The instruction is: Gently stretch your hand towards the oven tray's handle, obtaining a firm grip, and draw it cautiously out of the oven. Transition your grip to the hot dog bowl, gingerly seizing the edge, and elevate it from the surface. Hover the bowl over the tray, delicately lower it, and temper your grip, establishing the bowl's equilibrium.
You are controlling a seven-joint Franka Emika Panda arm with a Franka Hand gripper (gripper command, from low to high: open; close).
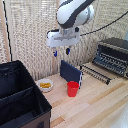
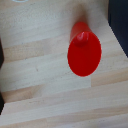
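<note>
Gripper [image 1: 61,51] is up high above the wooden table [image 1: 95,102], well clear of everything, fingers pointing down with a visible gap between them and nothing held. Directly below it in the exterior view stand the upright dark blue panel [image 1: 70,73] and the red cup [image 1: 73,89], the cup just in front of the panel. Wrist view looks straight down at the red cup [image 2: 84,52], which fills the middle of the frame on bare wood; gripper fingers don't show in that view. Hot dog bowl [image 1: 45,85] sits on the table toward the exterior view's left of the cup, close to the black bin [image 1: 20,100], yellow-orange food inside, upright. Oven [image 1: 113,55] is at the exterior view's right, at the back of the table. Oven tray [image 1: 96,73] is out in front of the oven, its dark bars lying between the oven and the blue panel; can't tell if its far end is still in the oven. Bowl and tray are well apart, with the cup and panel between them.
</note>
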